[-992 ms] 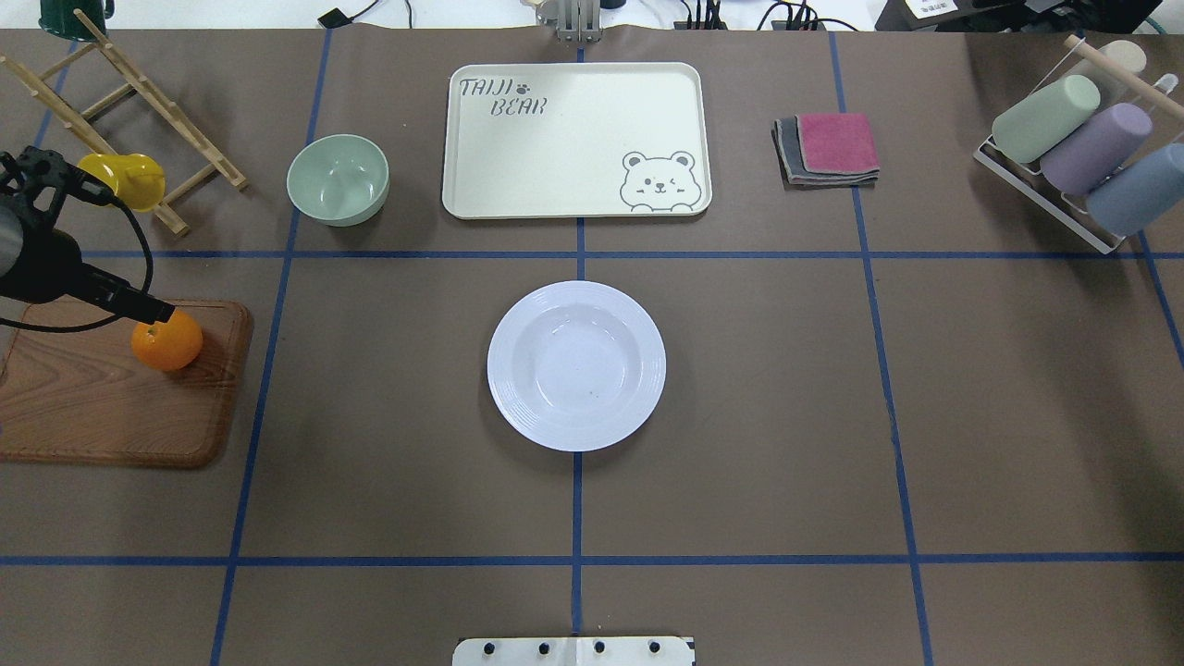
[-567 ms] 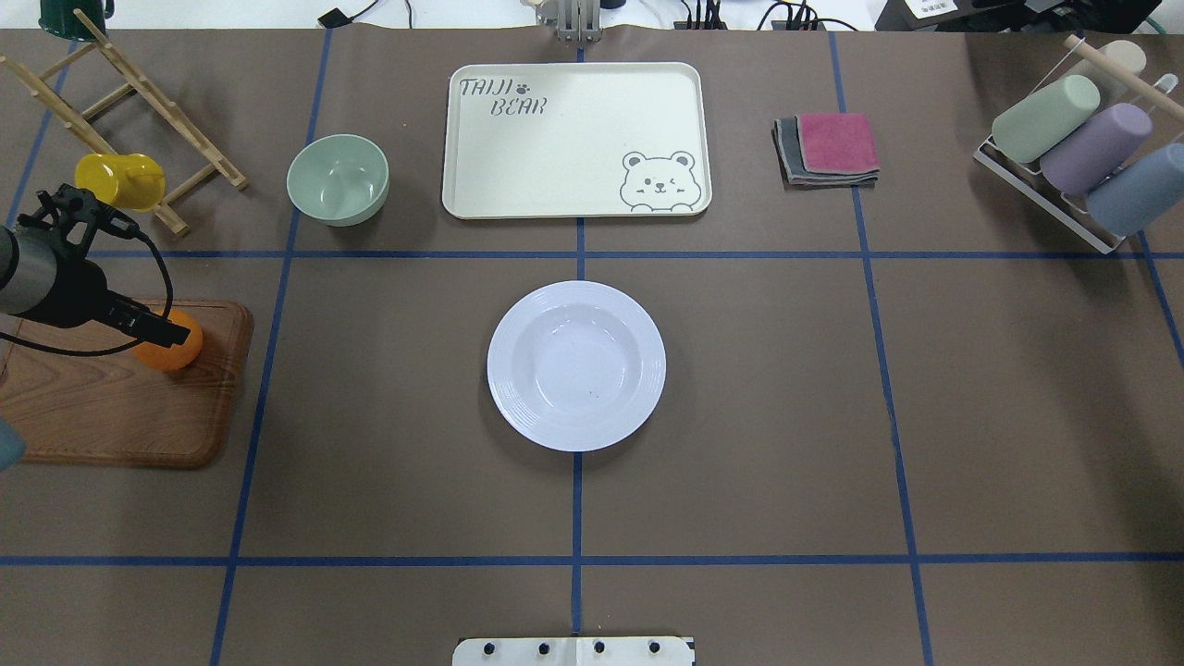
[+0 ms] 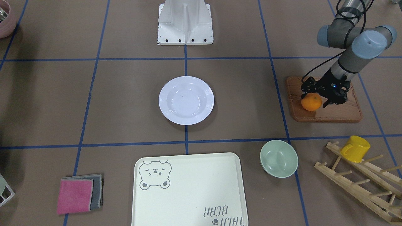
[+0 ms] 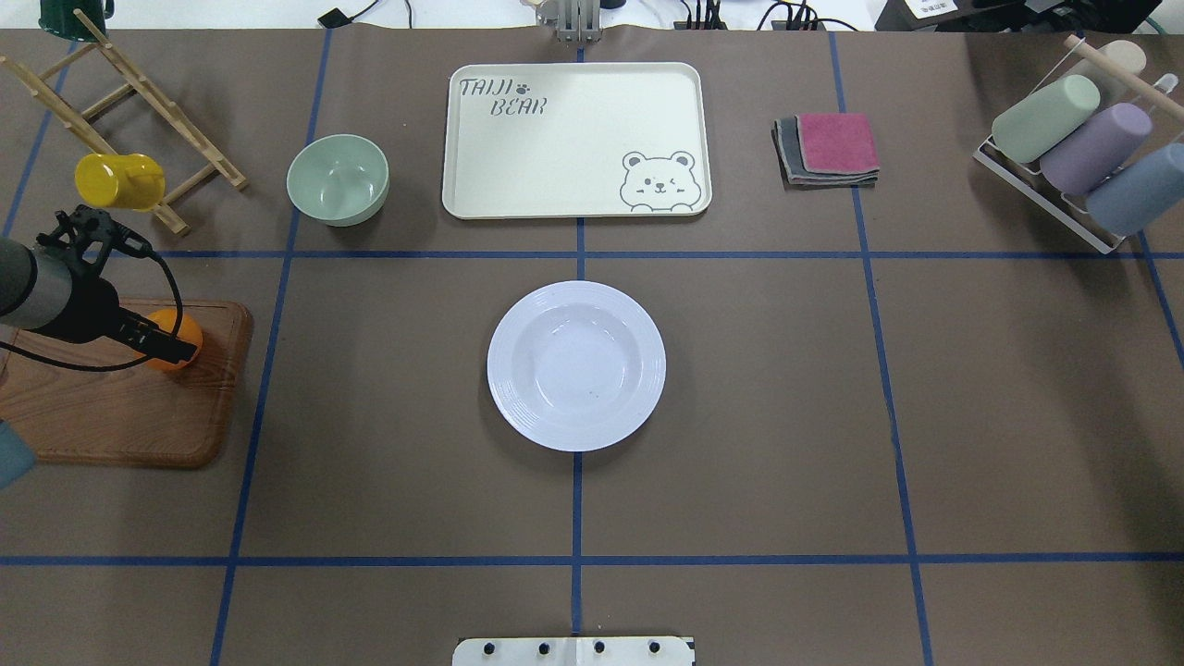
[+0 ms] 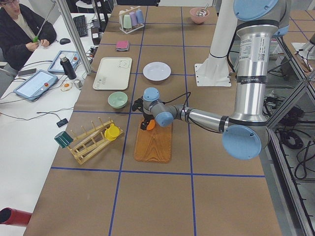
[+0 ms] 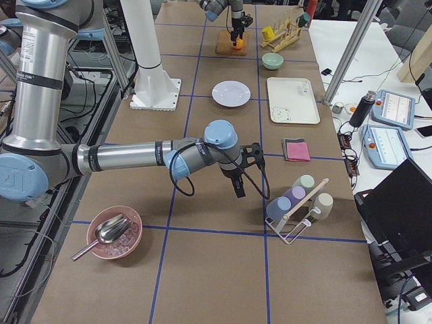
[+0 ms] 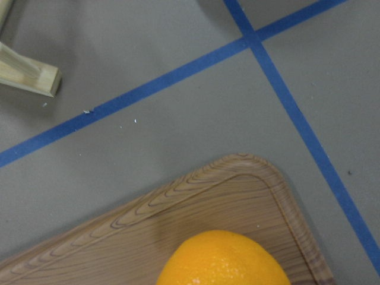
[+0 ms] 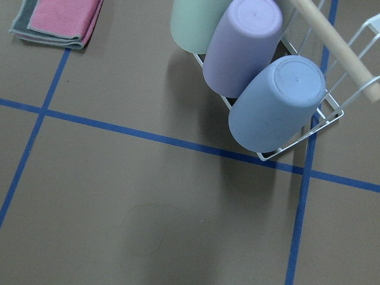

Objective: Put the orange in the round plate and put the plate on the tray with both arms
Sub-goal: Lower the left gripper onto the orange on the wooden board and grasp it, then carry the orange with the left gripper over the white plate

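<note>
The orange (image 4: 188, 328) sits near a far corner of a brown wooden board (image 4: 111, 407) at the table's left. My left gripper (image 4: 172, 347) hangs right over it, open; in the front-facing view its black fingers (image 3: 305, 89) stand on either side of the orange (image 3: 311, 103). The left wrist view shows only the top of the orange (image 7: 222, 261). The white round plate (image 4: 575, 365) lies empty at the table's middle. The cream tray (image 4: 573, 139) with the bear drawing lies beyond it. My right gripper (image 6: 239, 190) hovers over bare table near the cup rack; it is open.
A pale green bowl (image 4: 338, 178) stands left of the tray. A yellow cup (image 4: 116, 180) hangs on a wooden rack (image 4: 139, 92) beyond the board. Folded cloths (image 4: 828, 148) and a rack of cups (image 4: 1082, 148) are at the right. A person (image 5: 19, 29) sits beside the table.
My left gripper has come toward the robot and down over the orange, covering more of it in the overhead view. The orange, plate and tray have not moved.
</note>
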Robot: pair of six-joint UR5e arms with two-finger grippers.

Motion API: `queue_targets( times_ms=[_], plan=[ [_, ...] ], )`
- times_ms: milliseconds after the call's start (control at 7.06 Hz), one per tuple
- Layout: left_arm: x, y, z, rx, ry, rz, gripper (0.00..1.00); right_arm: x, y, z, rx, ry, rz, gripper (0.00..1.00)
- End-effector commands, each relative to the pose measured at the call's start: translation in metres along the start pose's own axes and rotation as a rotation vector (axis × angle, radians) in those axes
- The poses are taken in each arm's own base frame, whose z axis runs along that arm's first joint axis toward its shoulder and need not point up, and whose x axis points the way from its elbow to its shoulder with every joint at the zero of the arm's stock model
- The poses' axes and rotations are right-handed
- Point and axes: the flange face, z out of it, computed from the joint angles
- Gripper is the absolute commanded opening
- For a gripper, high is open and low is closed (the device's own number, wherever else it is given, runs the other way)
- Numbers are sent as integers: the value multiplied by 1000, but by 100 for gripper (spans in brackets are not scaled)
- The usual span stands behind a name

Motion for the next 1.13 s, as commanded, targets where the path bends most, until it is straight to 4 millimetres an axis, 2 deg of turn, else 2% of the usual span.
queue_targets(
  times_ms=[0,142,283,425,567,709,850,992],
  plan=[
    [5,2,5,-9,6,10,86,0,0,0,-1,0,1,100],
    [7,2,5,-9,8,13,49,1,1,1,-2,0,0,100],
    [12,-2,-2,5,16,15,0,1,0,1,-2,0,0,100],
    [40,-18,-28,45,56,-1,0,1,1,1,-2,-1,5,100],
    [79,-64,-49,64,71,-91,0,0,0,1,-2,-3,6,100],
    [126,-126,-66,47,49,-135,0,-1,-1,2,-4,-4,12,100],
    [180,-159,-71,9,58,-150,0,-3,-2,4,-7,-8,60,100],
    [235,-177,-72,7,86,-206,0,-12,-6,7,-10,-21,123,100]
  ],
)
